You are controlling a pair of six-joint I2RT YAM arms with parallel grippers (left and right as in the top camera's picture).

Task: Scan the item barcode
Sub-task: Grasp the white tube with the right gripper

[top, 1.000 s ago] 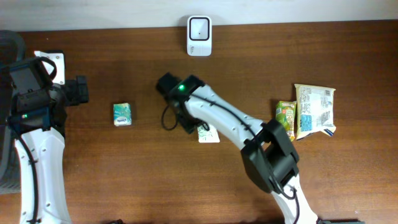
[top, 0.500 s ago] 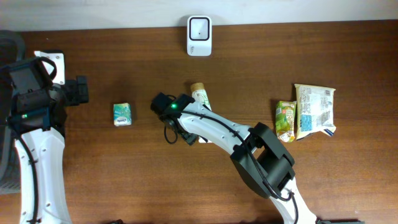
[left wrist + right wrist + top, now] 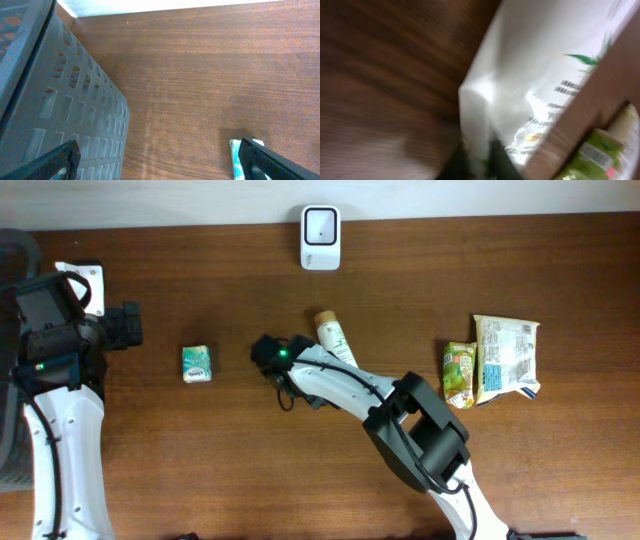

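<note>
The item is a white tube (image 3: 335,342) with a beige cap and green print, lying slantwise on the table below the white scanner (image 3: 320,225). My right gripper (image 3: 312,388) sits at the tube's lower flat end, partly hidden under its own arm. In the blurred right wrist view its dark fingers (image 3: 497,160) pinch the thin end of the tube (image 3: 535,60), so my right gripper (image 3: 479,160) is shut on it. My left gripper (image 3: 125,325) stays at the far left. It stands wide open (image 3: 162,162) over bare wood.
A small teal packet (image 3: 197,363) lies left of centre, and it also shows by the left gripper's right finger (image 3: 237,157). A green packet (image 3: 459,373) and a yellow-white snack bag (image 3: 505,358) lie at the right. A grey slotted basket (image 3: 50,100) stands at the far left.
My right gripper has closed on the tube's flat end. The tube came out from under the arm and now lies slantwise with its cap up. The left arm has not moved.
</note>
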